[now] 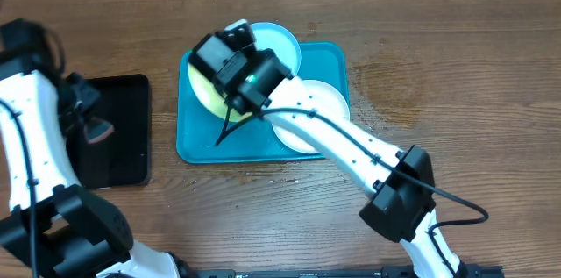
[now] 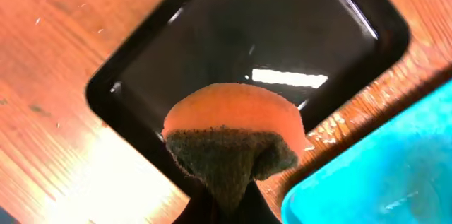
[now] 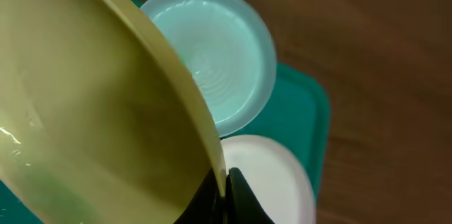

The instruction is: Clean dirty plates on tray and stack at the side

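Overhead view: the tray (image 1: 336, 60) is lying at the centre of the wooden table (image 1: 456, 41), and all three plates are sitting in or over it. The light blue plate (image 1: 282, 43) is resting at the tray's upper edge, part of it reaching past the rim. The white plate (image 1: 322, 101) is occupying the tray's right half. The yellow-green plate (image 1: 203, 96) is showing at the tray's left side, most of it hidden under the black gripper body. The right arm (image 1: 351, 142) is reaching in from the lower right of the frame and is crossing the white plate, covering a band across its middle. A black tray (image 1: 123, 103) is lying just beside the turquoise one, at the left of the frame, and the left arm (image 1: 31, 129) is hanging over it.

Right wrist view: the right gripper (image 3: 226, 197) is clenching the rim of the yellow-green plate, which is filling the left half of the frame, tilted and lifted above the other two. It is blocking the view of the tray floor beneath it. The light blue plate is appearing at upper centre and the white plate at the lower right, close together on the tray.

Left wrist view: the left gripper (image 2: 224, 199) is grasping a sponge (image 2: 234, 119), orange with a dark scouring face, by its lower end. The sponge is hovering over the black tray and hiding that tray's near rim. A corner of the turquoise tray is entering at the lower right.
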Controlling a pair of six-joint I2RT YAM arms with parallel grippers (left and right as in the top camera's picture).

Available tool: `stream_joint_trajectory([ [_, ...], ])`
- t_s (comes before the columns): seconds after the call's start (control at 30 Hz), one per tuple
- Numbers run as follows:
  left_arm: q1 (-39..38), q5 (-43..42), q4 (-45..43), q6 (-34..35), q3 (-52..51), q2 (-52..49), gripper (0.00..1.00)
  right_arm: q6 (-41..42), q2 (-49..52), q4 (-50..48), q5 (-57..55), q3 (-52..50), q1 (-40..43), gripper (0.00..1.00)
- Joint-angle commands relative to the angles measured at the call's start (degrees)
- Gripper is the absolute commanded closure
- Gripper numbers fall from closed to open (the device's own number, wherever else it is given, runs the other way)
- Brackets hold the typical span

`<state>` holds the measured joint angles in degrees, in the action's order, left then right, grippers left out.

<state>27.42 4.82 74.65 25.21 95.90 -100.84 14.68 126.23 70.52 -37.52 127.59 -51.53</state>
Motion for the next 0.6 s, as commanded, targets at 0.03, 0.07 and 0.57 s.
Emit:
stream_joint_trajectory([
  [0.03, 3.80, -6.64, 0.22, 0.79, -0.13, 0.83, 0.96, -7.32, -1.75, -0.15, -23.06, 1.18, -3.52, 0.96],
  [0.07, 4.37, -7.10, 0.24, 0.79, -0.17, 0.83, 0.96, -7.80, -1.75, -0.17, -26.38, 1.18, -4.24, 0.96],
  [0.57, 5.33, -7.41, 0.11, 0.76, -0.17, 0.83, 0.96, -25.03, -1.75, -8.61, -36.83, 1.16, -10.82, 0.96],
])
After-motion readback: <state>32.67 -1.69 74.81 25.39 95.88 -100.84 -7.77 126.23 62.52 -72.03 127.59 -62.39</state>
